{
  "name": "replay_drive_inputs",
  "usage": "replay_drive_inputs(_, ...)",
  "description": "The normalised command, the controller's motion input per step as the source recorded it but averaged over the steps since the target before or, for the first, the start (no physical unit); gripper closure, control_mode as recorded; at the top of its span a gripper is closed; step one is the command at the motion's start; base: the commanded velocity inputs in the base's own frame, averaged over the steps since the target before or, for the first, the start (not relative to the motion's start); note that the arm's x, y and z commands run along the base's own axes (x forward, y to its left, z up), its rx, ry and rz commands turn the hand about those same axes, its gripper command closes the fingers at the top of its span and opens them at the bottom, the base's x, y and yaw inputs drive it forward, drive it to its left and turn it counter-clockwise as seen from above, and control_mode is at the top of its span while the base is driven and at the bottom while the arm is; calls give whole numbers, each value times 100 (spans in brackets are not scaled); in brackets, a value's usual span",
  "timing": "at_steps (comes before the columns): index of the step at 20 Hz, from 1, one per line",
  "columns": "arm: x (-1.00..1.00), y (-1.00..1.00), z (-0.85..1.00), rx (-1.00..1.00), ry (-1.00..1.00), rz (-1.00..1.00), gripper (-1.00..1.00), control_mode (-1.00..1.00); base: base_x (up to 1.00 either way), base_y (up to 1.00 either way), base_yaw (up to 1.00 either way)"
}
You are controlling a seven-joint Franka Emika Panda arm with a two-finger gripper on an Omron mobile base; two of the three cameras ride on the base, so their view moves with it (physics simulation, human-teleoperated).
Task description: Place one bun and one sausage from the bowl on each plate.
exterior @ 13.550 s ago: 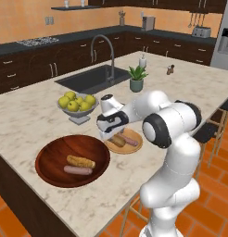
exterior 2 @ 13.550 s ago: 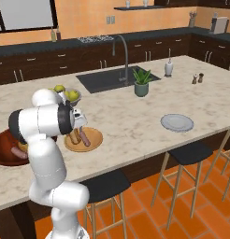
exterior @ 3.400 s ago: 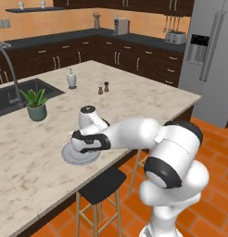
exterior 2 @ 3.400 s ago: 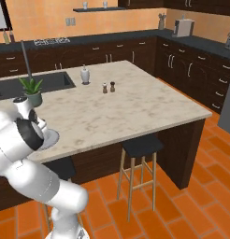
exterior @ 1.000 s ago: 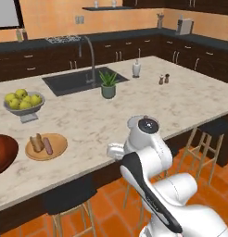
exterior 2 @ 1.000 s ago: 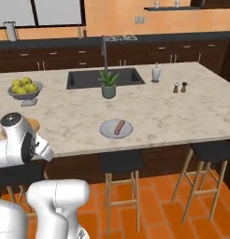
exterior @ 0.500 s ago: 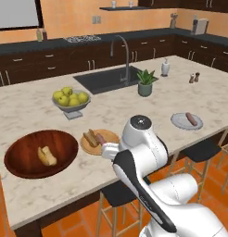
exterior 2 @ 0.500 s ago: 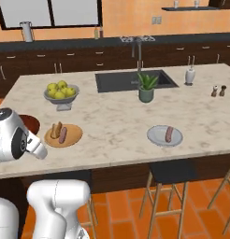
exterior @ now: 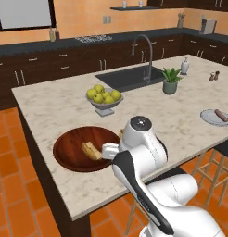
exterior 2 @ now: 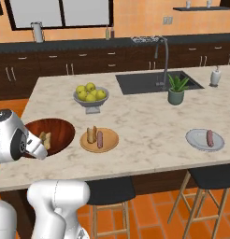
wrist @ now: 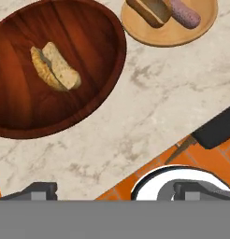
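Note:
The dark wooden bowl holds one bun, lying near its middle; the same bowl and bun show in both base views. The tan plate carries a bun and a sausage. Far right, the grey-white plate bears a sausage. My gripper is open and empty, raised over the counter's near edge, short of the bowl.
A grey pedestal bowl of apples stands behind the wooden bowl. A potted plant and the sink lie further back. A dark stool and the orange floor show below the counter's edge.
The whole scene has slid sideways as the base drove along the counter; the wooden bowl now sits right in front of the arm. The gripper has stayed open and empty.

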Motion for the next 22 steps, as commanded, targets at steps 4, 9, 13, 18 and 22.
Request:
replay_drive_inputs(4, 25, 0, 0, 0, 3, 1, -100, -100, 75, -1, -1)
replay_drive_inputs(9, 100, 28, 1, 0, 17, 16, -100, -100, 0, 0, 0)
replay_drive_inputs(13, 100, 68, 5, 0, 27, 13, -100, -100, 0, 0, 0)
replay_drive_inputs(18, 68, 23, -3, 0, 34, 11, -100, -100, 0, 0, 0)
replay_drive_inputs(22, 36, 18, -44, -15, 11, 2, -100, -100, 0, 0, 0)
